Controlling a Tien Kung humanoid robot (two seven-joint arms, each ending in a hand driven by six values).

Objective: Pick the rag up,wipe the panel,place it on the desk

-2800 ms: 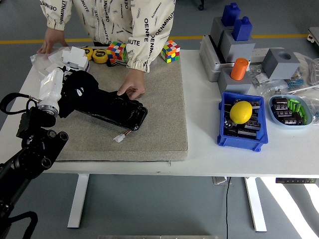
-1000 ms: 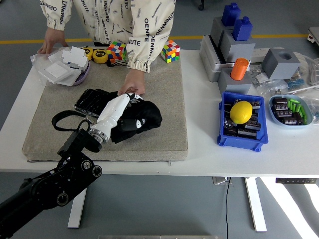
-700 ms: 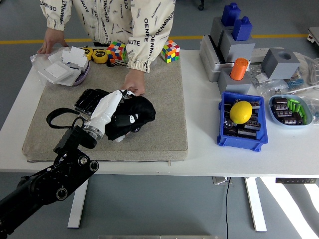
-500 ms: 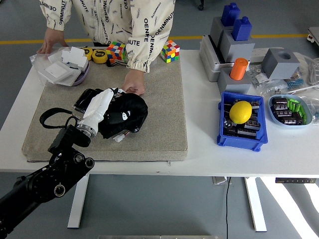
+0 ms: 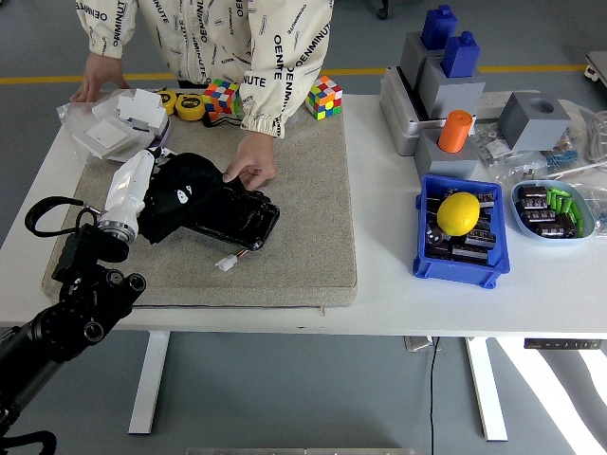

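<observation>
My left hand [image 5: 133, 190], white at the end of the black arm, is shut on the black rag [image 5: 180, 194] and presses it on the left end of the glossy black panel [image 5: 232, 218]. The panel lies on the grey felt mat [image 5: 303, 190], with a white connector [image 5: 226, 263] on a wire at its near edge. A person's hand [image 5: 248, 166] holds the panel's far edge down. My right arm is out of view.
The person's other hand [image 5: 95, 81] rests by a plastic bag of white boxes [image 5: 119, 128]. Rubik's cubes [image 5: 324, 98], tape measures [image 5: 193, 104], a blue bin with a yellow ball [image 5: 458, 213], grey fixtures [image 5: 446, 85] and a blue tray of parts [image 5: 553, 210] stand around.
My left hand has dragged the rag leftward along the panel, from its right end to its left end, uncovering the panel's right part. The person's hand stays on the panel.
</observation>
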